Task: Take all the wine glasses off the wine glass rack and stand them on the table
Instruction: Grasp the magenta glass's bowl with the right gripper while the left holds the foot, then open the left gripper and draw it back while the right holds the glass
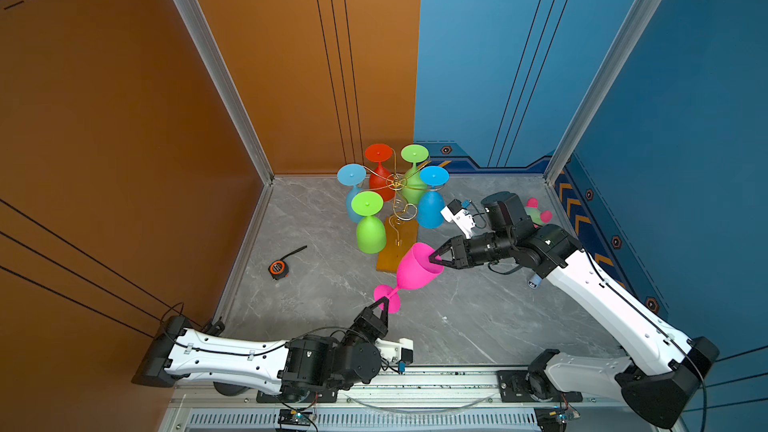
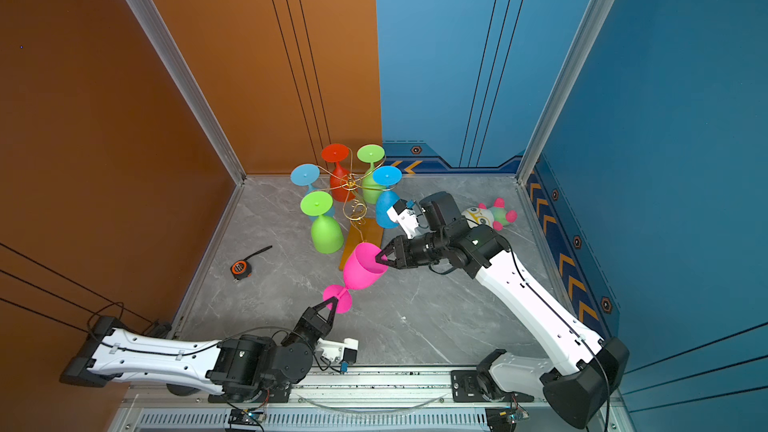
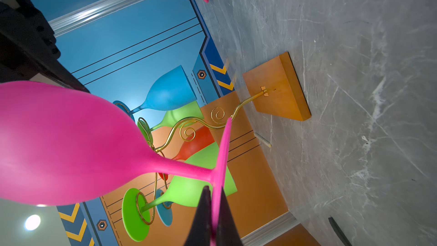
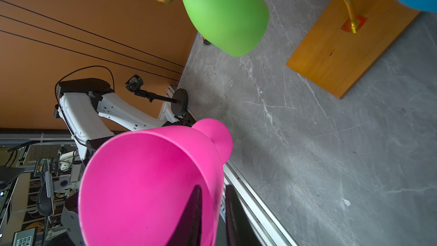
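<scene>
Clearly off rack [image 1: 388, 252]: pink glass [image 1: 415, 274]

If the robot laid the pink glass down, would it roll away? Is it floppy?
Likely yes, in a curve: the pink glass has a round bowl and foot. Probably stiff: no bending shows where the left gripper pinches its foot and the right gripper its rim.

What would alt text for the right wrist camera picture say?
The right gripper pinches the rim of a pink wine glass, whose open bowl fills the foreground. Beyond it, a green glass hangs from the gold wire rack on its wooden base.
</scene>
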Controlling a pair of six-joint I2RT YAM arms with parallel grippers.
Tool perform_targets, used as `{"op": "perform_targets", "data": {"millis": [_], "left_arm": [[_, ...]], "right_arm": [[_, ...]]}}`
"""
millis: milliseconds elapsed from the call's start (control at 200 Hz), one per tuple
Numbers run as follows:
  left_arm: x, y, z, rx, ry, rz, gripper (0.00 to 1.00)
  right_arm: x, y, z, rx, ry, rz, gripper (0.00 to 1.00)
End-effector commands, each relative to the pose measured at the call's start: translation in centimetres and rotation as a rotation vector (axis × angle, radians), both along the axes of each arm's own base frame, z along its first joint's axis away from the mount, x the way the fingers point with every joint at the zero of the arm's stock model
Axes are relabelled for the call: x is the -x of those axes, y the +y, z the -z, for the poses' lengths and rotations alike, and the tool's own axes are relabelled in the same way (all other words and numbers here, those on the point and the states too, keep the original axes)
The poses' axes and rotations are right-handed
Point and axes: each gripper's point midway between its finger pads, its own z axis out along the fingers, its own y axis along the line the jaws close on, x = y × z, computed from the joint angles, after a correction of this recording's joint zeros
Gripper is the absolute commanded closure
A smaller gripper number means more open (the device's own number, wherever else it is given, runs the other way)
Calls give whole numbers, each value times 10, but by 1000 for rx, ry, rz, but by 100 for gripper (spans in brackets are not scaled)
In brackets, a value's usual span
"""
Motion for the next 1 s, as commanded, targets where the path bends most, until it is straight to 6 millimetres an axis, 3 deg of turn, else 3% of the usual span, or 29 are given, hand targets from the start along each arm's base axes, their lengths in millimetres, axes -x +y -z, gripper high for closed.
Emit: {"op": "perform_targets", "data": {"millis": [0, 360, 375, 400, 626, 861, 996], "left_arm": [[-4, 8, -2, 0, -11, -29, 100], [-4, 11, 5, -45, -1, -26, 100], [-4, 11, 5, -43, 0, -26, 93], [-4, 11, 6, -44, 1, -25, 90], [-1, 7, 8, 18, 47, -8, 75], [7, -7, 11, 137, 150, 13, 58], [12, -17, 3, 261, 228, 16, 38]], "right_arm": [[4, 0, 3, 17, 13, -23, 85], [4, -1, 8, 32, 15, -26, 98], [4, -1, 9, 34, 15, -27, 98], [4, -1, 8, 35, 11, -25, 98], [-4, -13, 9, 55, -15, 26, 100], [-18, -41, 8, 63, -43, 112, 100], [-21, -53, 14, 83, -46, 154, 100]]}}
